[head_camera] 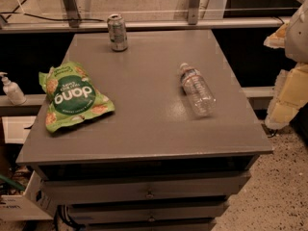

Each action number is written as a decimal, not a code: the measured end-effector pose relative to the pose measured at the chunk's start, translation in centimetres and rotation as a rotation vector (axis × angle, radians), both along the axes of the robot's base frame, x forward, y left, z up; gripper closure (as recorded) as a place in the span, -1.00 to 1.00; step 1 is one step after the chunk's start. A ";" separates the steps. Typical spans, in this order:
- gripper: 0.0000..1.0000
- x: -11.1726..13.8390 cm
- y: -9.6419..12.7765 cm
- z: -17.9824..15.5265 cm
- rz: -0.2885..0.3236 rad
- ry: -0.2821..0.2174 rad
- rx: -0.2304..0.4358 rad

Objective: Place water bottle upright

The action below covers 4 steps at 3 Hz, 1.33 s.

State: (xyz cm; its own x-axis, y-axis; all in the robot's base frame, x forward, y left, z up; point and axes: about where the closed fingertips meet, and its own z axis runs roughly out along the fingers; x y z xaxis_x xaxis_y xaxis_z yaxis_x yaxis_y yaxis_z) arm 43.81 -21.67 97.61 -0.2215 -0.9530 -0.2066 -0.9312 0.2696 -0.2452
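The water bottle is a small clear ribbed bottle with a white cap and a thin label band. It lies on its side on the right half of the grey cabinet top, cap pointing to the far left. My gripper shows as pale yellow and white parts at the right edge of the view. It is beyond the cabinet's right side, to the right of the bottle, apart from it and holding nothing that I can see.
A silver-green soda can stands upright at the far edge of the top. A green snack bag lies on the left side. A white pump bottle stands on a ledge to the left. Drawers lie below the front edge.
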 end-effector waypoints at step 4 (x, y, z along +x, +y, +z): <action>-1.00 5.1 0.9 -2.2 0.224 -0.022 -0.086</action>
State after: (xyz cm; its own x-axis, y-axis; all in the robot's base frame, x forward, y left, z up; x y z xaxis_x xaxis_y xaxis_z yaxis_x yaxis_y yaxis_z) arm 48.92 -20.73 95.40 0.0011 -0.9922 -0.1246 -0.9596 0.0340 -0.2791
